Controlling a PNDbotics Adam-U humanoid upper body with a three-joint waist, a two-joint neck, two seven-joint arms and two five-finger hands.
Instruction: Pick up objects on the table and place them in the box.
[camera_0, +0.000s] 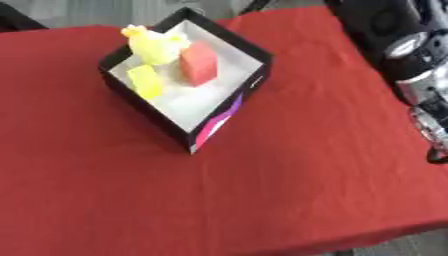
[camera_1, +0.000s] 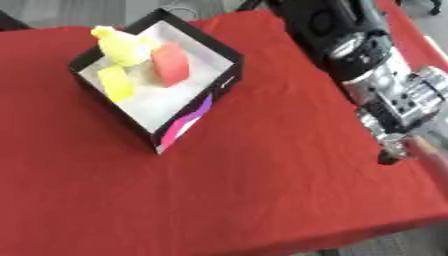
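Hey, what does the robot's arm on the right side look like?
The right arm is bulky: a black upper section, then silver metallic cylindrical joints with dark gaps between them. Its lower end blurs at the picture's edge, so the hand cannot be made out.

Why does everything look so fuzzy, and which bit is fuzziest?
Both eye views are soft with blur: in the left eye view the box edges and yellow toy smear; in the right eye view the right arm is fuzziest, streaking near the picture's right edge.

The bench (camera_0: 289, 190) is red. The box (camera_0: 229, 117) is black outside, white inside, holding a red block (camera_0: 199, 63) and yellow toys (camera_0: 154, 46).
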